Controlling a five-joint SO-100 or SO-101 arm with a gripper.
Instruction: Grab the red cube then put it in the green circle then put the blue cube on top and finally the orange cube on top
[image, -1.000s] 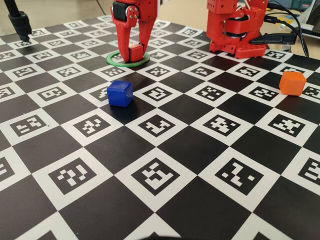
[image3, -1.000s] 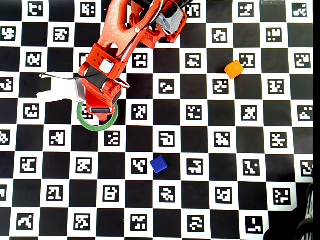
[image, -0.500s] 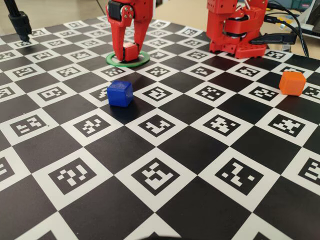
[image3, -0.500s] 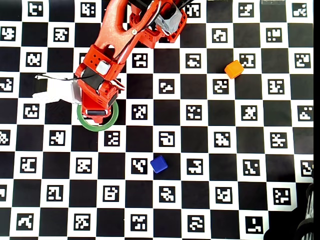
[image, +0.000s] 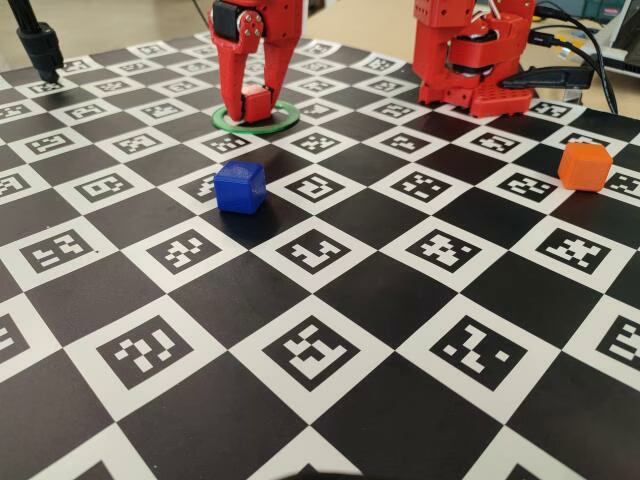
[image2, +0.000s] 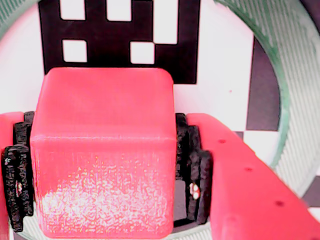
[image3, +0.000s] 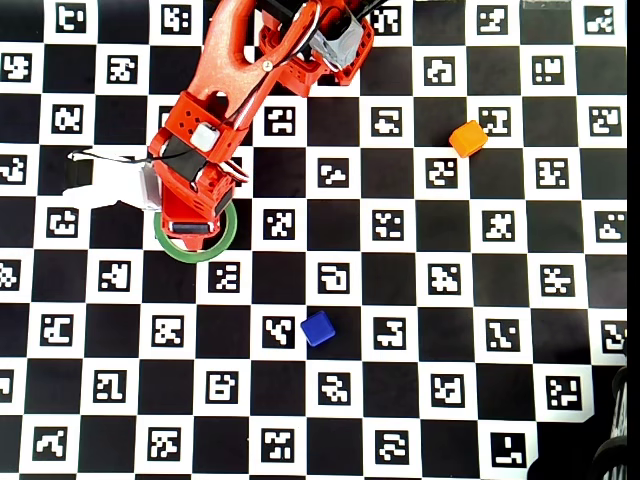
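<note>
My gripper (image: 256, 104) is shut on the red cube (image: 258, 102) and holds it inside the green circle (image: 222, 118), at or just above the board. In the wrist view the red cube (image2: 102, 150) fills the middle between the black pads (image2: 192, 170), with the green ring (image2: 280, 105) curving around it. In the overhead view the arm hides the cube; my gripper and the ring (image3: 170, 243) show. The blue cube (image: 240, 186) sits on the board in front of the ring, also in the overhead view (image3: 318, 328). The orange cube (image: 585, 165) lies far right, also in the overhead view (image3: 468, 138).
The board is a black-and-white checker of markers (image: 320, 350). The arm's red base (image: 470, 60) stands at the back right with cables (image: 585, 60) beside it. A black stand (image: 40, 45) rises at the back left.
</note>
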